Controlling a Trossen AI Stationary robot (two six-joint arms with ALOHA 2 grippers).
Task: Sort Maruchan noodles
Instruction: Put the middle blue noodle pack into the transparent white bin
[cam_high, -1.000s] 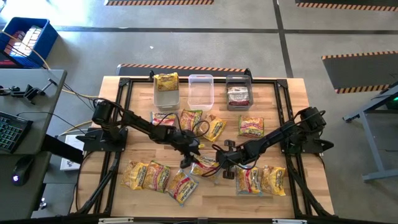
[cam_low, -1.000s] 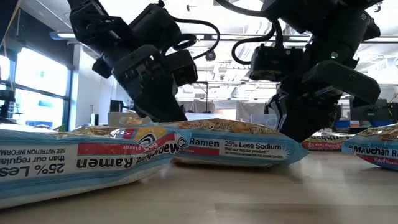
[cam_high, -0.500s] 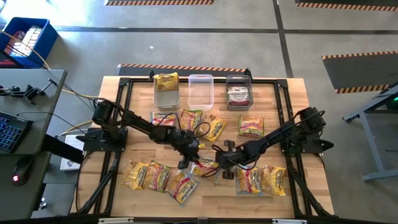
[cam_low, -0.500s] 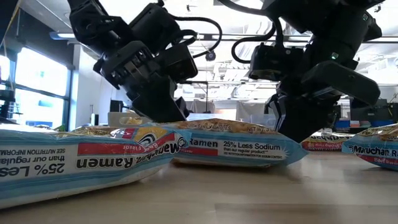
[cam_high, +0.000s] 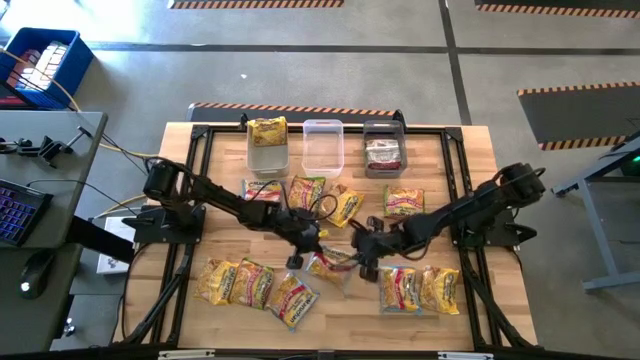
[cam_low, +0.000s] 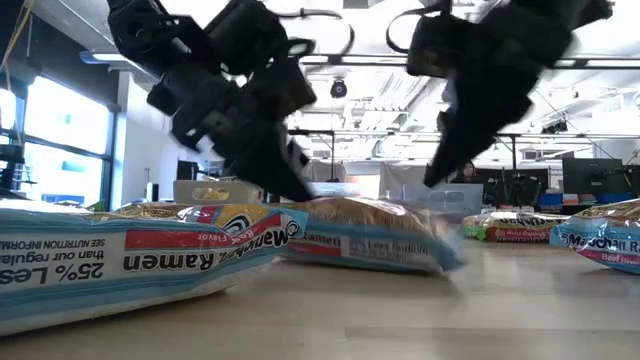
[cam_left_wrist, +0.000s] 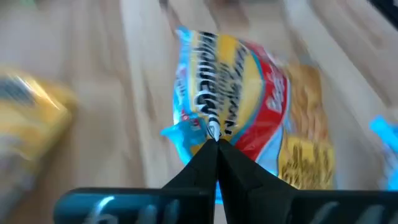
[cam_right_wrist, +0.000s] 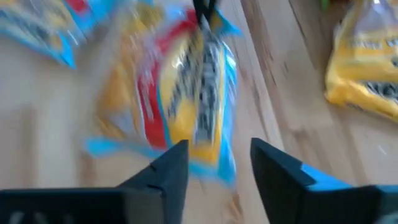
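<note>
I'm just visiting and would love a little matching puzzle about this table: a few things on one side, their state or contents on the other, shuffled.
Things:
1. left gripper
2. right gripper
3. middle bin
4. dark bin

States:
a. holds a reddish packet
b. fingers apart, holding nothing
c. pinched on the edge of a blue-edged packet
d. no packet inside

Pairs: 1-c, 2-b, 3-d, 4-a

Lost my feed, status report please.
Left gripper shut on the blue-edged packet, mid-table. Right gripper open, clear of it. Nothing in the way.
</note>
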